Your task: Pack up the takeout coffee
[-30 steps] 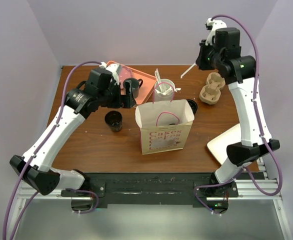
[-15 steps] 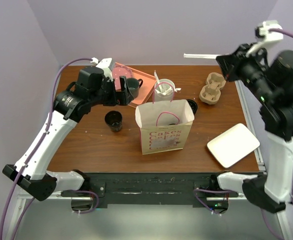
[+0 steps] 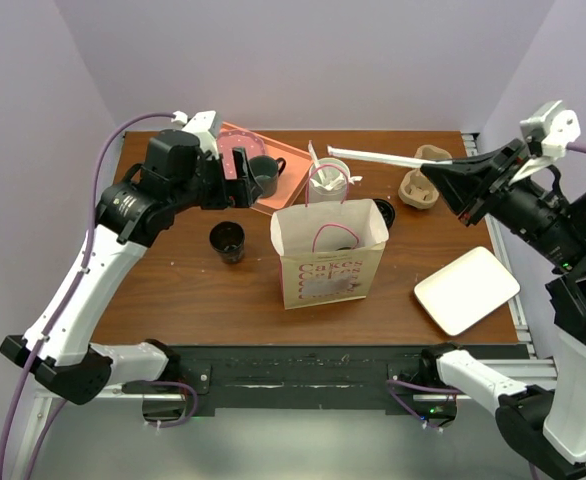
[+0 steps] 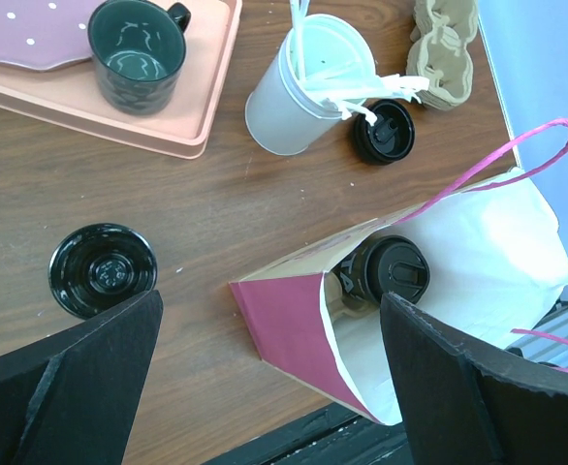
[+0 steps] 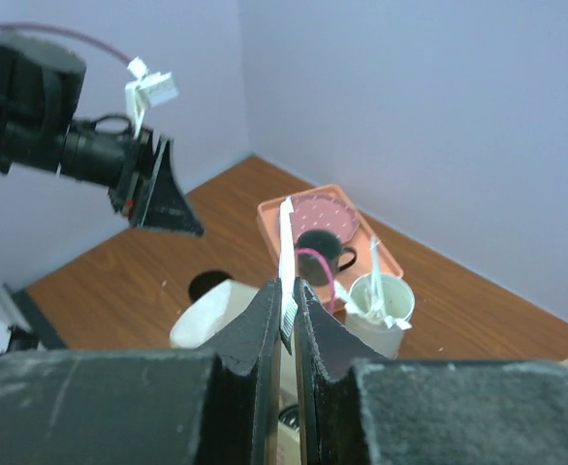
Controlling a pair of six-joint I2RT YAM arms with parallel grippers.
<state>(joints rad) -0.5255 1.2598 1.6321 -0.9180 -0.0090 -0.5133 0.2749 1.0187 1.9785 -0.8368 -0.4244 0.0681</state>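
Note:
The takeout coffee (image 4: 389,272), a black cup with white lettering and a black lid, stands inside the open paper bag (image 4: 303,325) (image 3: 328,262). In the left wrist view my left gripper (image 4: 274,363) hangs open above the bag's near edge, with nothing between its fingers. In the top view that gripper (image 3: 235,180) is over the table's left half beside the tray. My right gripper (image 3: 443,180) (image 5: 286,291) is raised at the right, shut on a long white wrapped straw (image 3: 383,157) (image 5: 286,254) that points left over the table.
A plain black cup (image 3: 228,242) stands left of the bag. Behind the bag are a white cup of straws (image 3: 329,182) and a loose black lid (image 3: 384,211). The orange tray (image 3: 291,160) holds a dark mug (image 3: 264,175). A cardboard cup carrier (image 3: 422,183) and a white plate (image 3: 467,290) lie at the right.
My right arm has swung from the back of the table out to the right with the straw, which now points left. The left arm has risen slightly.

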